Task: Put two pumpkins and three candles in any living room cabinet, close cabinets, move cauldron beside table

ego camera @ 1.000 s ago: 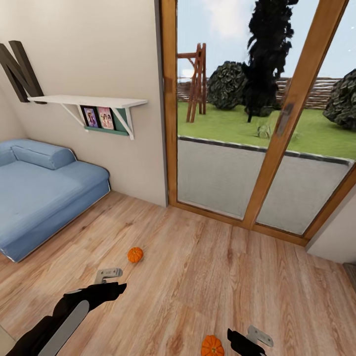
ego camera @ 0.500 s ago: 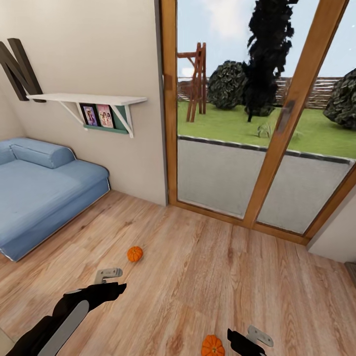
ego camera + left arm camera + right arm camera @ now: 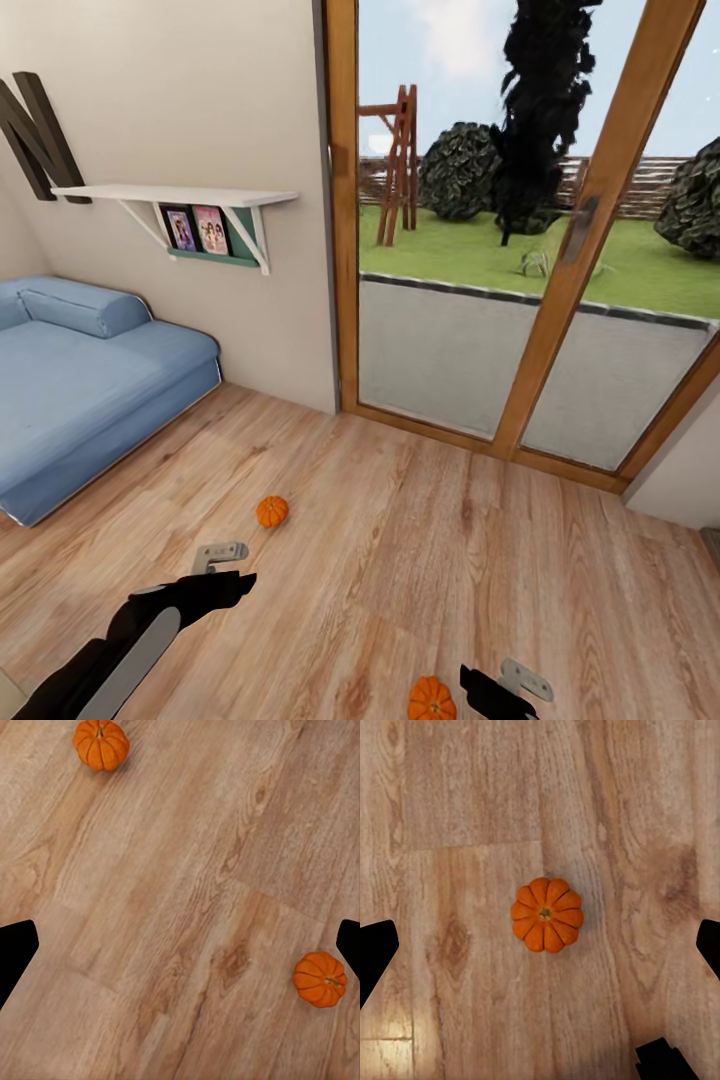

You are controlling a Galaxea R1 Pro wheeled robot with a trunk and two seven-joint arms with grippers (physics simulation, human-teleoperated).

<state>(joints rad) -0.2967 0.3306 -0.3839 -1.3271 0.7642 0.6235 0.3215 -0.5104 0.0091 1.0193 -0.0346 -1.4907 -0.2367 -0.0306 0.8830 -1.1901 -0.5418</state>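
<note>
Two small orange pumpkins lie on the wood floor. One pumpkin (image 3: 272, 511) sits just beyond my left gripper (image 3: 222, 568). The other pumpkin (image 3: 431, 698) lies at the bottom edge of the head view, right beside my right gripper (image 3: 505, 688). The right wrist view looks straight down on that pumpkin (image 3: 547, 914), centred between the widely spread fingers of the open right gripper (image 3: 540, 952), well above it. The left wrist view has both pumpkins (image 3: 101, 742) (image 3: 320, 979) on the floor, and the left gripper (image 3: 180, 952) is open and empty. Candles, cabinet, table and cauldron are out of view.
A blue sofa (image 3: 80, 385) stands at the left against the wall, under a white shelf (image 3: 180, 200) with pictures. A wood-framed glass door (image 3: 560, 300) to the garden fills the far side. Open wood floor (image 3: 400, 540) lies between.
The head view has shifted very slightly. The pumpkins and both grippers keep their places.
</note>
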